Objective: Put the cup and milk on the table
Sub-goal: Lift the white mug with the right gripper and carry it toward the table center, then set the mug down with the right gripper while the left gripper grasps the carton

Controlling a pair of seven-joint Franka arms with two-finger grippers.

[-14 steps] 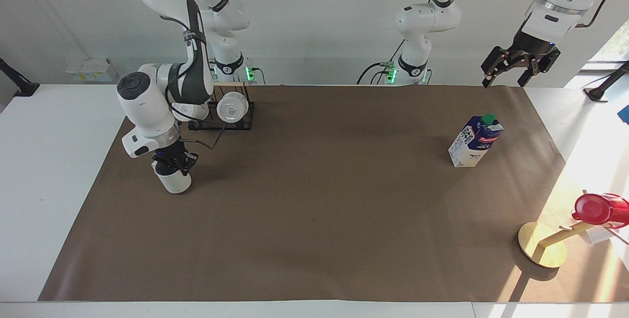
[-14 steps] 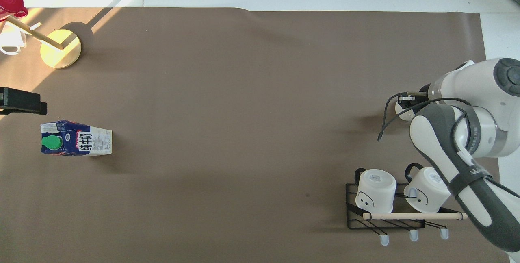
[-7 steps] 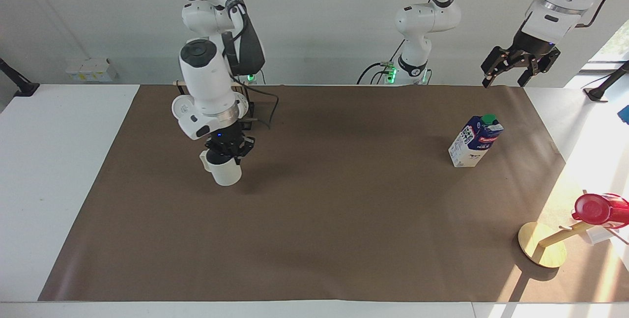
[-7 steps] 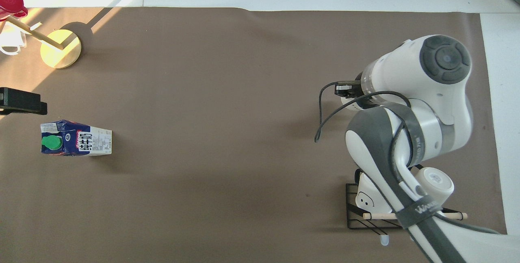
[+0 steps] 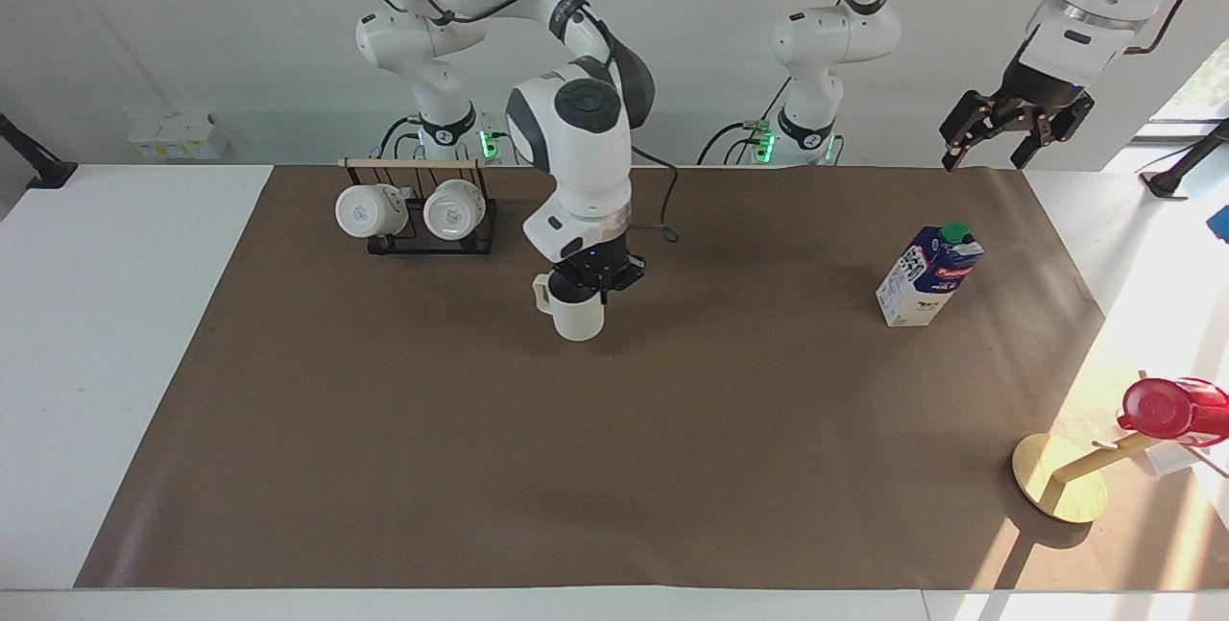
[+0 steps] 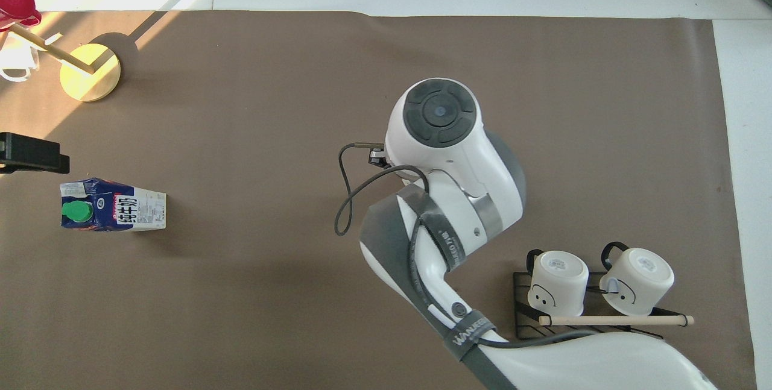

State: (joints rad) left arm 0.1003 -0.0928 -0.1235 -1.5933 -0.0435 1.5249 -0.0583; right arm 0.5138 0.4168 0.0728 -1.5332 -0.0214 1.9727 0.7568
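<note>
The right claw (image 5: 593,282) grips the cup (image 5: 575,310) by its rim from above, over the middle of the counter (image 5: 614,467); the cup hangs upright with its handle toward the right arm's end, and whether its base touches the mat cannot be told. From overhead, the right arm's wrist hides both cup and claw. The milk (image 5: 928,275) (image 6: 113,213) stands upright on the mat toward the left arm's end, well apart from the cup. The left claw (image 5: 1008,130) waits in the air with its fingers spread wide, holding nothing, high over the counter at the left arm's end. A rack (image 5: 427,232) (image 6: 594,311) with two white mugs (image 5: 453,209) (image 6: 558,281) sits toward the right arm's end, nearer the robots than the cup. A round wooden stand (image 5: 1056,489) (image 6: 90,72) with a red item (image 5: 1173,408) sits at the left arm's end, farther from the robots than the milk.
</note>
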